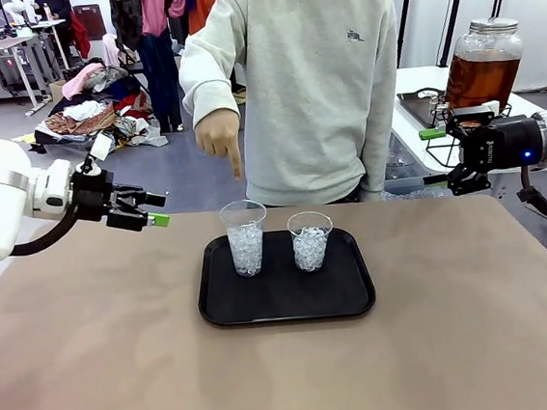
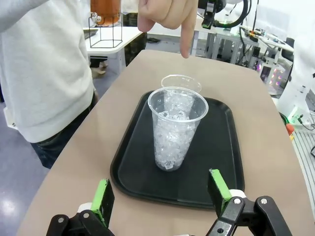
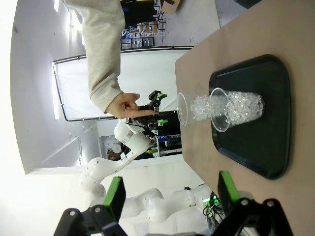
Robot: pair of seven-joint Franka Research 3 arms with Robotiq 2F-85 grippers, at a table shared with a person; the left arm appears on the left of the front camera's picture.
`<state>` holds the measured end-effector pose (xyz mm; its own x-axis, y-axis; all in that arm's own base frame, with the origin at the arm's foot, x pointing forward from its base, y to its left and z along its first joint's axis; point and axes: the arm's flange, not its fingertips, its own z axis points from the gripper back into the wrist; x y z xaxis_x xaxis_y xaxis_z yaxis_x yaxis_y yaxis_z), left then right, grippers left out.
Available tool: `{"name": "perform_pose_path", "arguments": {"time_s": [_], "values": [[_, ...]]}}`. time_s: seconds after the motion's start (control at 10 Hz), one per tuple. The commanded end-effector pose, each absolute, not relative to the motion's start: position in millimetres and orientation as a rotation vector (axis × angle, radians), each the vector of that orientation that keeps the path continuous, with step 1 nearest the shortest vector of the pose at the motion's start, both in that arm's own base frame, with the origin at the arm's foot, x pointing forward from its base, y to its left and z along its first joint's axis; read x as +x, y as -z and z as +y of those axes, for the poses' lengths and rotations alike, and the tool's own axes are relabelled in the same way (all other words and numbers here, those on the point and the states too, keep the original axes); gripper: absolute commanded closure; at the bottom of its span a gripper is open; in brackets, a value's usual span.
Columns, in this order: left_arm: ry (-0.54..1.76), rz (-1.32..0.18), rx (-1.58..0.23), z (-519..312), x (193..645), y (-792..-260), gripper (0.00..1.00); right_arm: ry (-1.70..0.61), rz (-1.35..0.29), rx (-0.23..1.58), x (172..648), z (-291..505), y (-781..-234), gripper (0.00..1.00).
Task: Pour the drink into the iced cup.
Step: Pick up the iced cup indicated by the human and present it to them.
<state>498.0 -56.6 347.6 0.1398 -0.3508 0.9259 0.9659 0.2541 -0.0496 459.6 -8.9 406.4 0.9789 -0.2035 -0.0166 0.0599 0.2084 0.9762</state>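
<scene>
Since the person's hand [image 1: 219,138] points at the taller iced cup [image 1: 246,239], we record: left gripper [image 1: 156,209], right gripper [image 1: 446,154], both spread, empty; advised approach: straddle it squarely, close gently.

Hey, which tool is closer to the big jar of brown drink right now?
Right. The right tool hangs just in front of the jar, at the right end of the table. The left tool is far off on the left, beyond the tray.
</scene>
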Motion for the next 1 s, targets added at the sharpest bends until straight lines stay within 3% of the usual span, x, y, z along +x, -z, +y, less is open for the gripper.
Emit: {"name": "perform_pose_path", "arguments": {"time_s": [0.0, 0.4, 0.9], "values": [[1.117, -0.976, -0.818, -56.0, 497.6, -348.4, 0.0, 0.183, -0.125, 1.353, 459.9, -8.2, -407.1, 0.0], [1.327, -1.025, -0.791, -64.9, 514.2, -332.4, 0.0, 0.183, -0.125, 1.353, 459.9, -8.2, -407.1, 0.0], [1.336, -1.052, -0.878, -78.3, 538.1, -297.5, 0.0, 0.183, -0.125, 1.353, 459.9, -8.2, -407.1, 0.0]]}}
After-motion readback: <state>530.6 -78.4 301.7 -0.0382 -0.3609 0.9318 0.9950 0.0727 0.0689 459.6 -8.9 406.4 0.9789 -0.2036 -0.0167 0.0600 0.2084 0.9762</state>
